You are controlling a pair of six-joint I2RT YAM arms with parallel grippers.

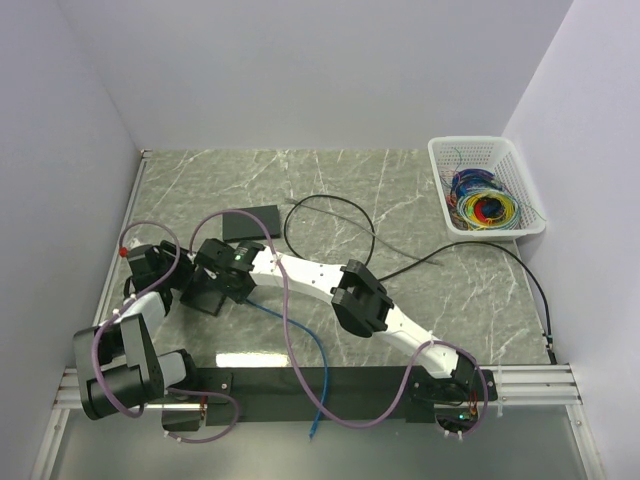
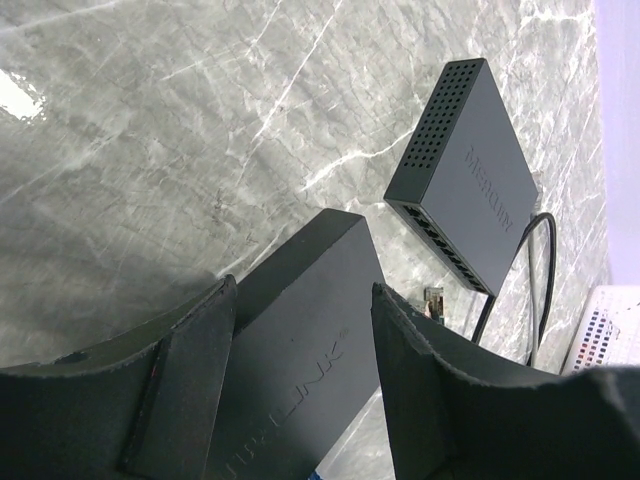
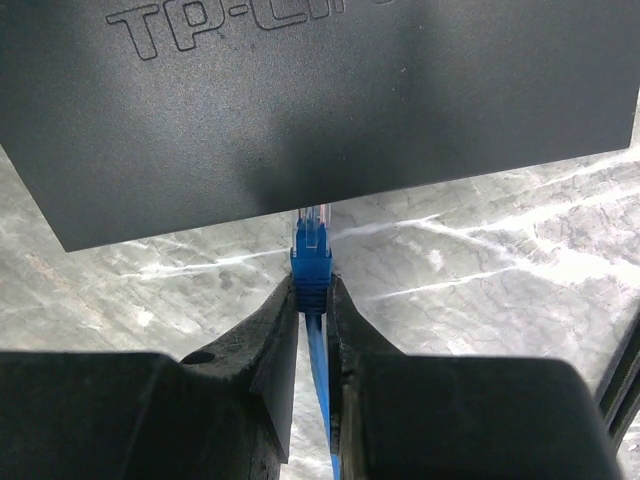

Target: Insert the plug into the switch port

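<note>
A black TP-LINK switch (image 2: 300,340) sits between the fingers of my left gripper (image 2: 303,300), which is shut on its two sides and holds it tilted above the marble. In the top view this gripper (image 1: 205,292) is at the table's left. My right gripper (image 3: 312,290) is shut on the blue plug (image 3: 311,262) just behind its clear tip. That tip touches the switch's (image 3: 300,100) near face, and the port itself is hidden under the edge. The blue cable (image 1: 300,345) trails back to the near edge.
A second black switch (image 2: 465,180) lies flat farther back (image 1: 250,222), its row of ports facing my left gripper. A black cable (image 1: 340,205) loops beside it across the middle. A white basket (image 1: 440,150) of coloured wires stands at the back right.
</note>
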